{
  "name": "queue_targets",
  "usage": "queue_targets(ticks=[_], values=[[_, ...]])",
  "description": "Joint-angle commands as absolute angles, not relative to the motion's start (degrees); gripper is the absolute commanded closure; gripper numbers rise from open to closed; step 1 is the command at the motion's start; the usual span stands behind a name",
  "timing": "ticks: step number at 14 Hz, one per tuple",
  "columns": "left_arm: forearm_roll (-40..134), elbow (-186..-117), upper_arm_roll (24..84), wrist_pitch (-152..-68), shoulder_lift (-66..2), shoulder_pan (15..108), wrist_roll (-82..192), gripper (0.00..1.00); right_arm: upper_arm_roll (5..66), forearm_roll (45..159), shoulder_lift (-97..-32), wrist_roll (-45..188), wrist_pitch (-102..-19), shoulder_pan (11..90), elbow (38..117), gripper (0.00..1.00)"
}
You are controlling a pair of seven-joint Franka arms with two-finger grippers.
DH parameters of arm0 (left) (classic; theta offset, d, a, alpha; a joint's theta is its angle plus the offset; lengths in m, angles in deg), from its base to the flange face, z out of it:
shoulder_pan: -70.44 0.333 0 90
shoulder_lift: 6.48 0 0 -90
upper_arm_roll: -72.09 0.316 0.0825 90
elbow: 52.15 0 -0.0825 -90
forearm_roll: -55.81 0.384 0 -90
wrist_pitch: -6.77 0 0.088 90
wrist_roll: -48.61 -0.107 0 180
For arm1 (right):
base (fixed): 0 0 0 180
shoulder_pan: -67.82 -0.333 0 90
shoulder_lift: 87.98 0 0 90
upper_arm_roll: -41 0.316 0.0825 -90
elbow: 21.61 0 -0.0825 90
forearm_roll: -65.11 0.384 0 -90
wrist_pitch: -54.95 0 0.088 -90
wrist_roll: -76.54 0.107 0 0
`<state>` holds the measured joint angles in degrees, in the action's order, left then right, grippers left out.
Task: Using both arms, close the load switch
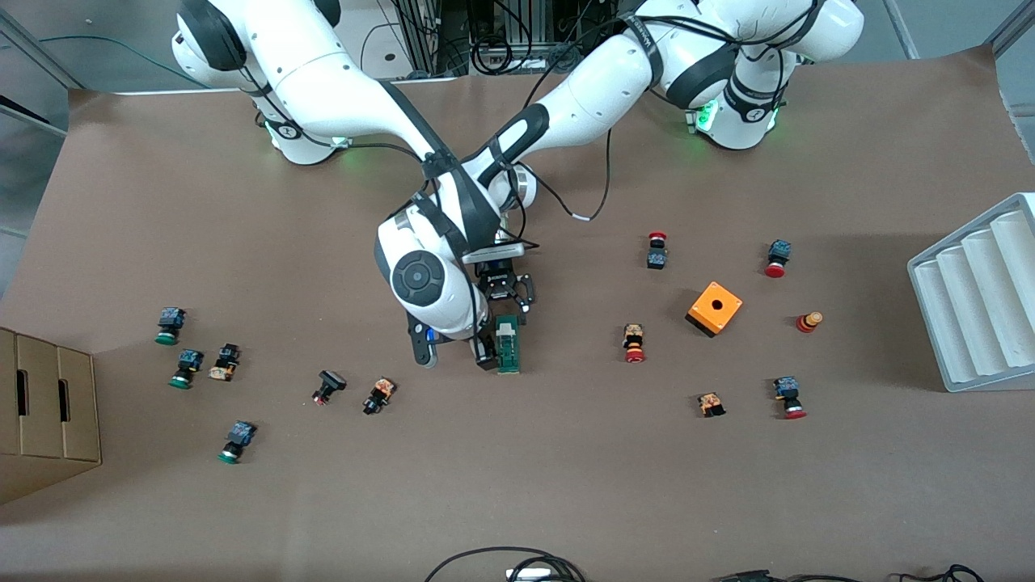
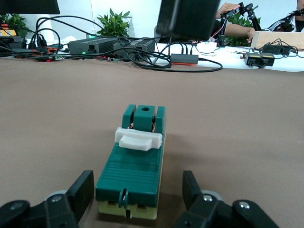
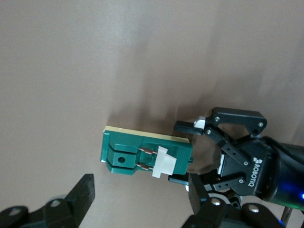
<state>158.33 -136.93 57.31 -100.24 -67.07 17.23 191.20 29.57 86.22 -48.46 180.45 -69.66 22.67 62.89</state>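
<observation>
The green load switch (image 1: 508,346) lies flat on the brown table near the middle, and its white handle (image 2: 138,139) sits across its top. My left gripper (image 1: 508,311) is down at the switch's end that faces the robots. It is open, with one finger on each side of that end and a small gap on both sides (image 2: 137,190). My right gripper (image 1: 453,356) is open and empty, well above the table near the switch. In the right wrist view the switch (image 3: 142,154) shows clear of my right fingers (image 3: 85,190), with the left gripper (image 3: 183,152) at its end.
An orange cube box (image 1: 715,308) and several red-capped buttons lie toward the left arm's end, beside a white ridged rack (image 1: 978,299). Several green-capped and dark buttons (image 1: 187,368) lie toward the right arm's end, beside a cardboard box (image 1: 48,404).
</observation>
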Motion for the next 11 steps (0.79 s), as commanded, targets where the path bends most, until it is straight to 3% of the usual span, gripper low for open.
queue_targets(ticks=[1, 3, 8, 11], values=[[159.26, -135.38, 56.97, -99.4, -68.09, 17.27, 191.7, 0.32, 29.65, 89.36, -48.34, 181.39, -73.27, 22.02, 64.77, 0.19], [159.26, -135.38, 56.97, -99.58, -68.09, 17.27, 191.78, 0.38, 30.36, 91.3, -48.34, 181.57, -74.07, 21.85, 65.92, 0.19], [159.17, -135.38, 56.97, -99.58, -68.09, 17.36, 191.87, 0.5, 32.55, 91.48, -49.05, 181.22, -78.8, 22.02, 70.31, 0.36], [159.17, -135.47, 56.88, -99.58, -68.09, 17.36, 191.87, 0.51, 32.91, 91.48, -49.05, 180.95, -81.8, 21.94, 71.73, 0.38]])
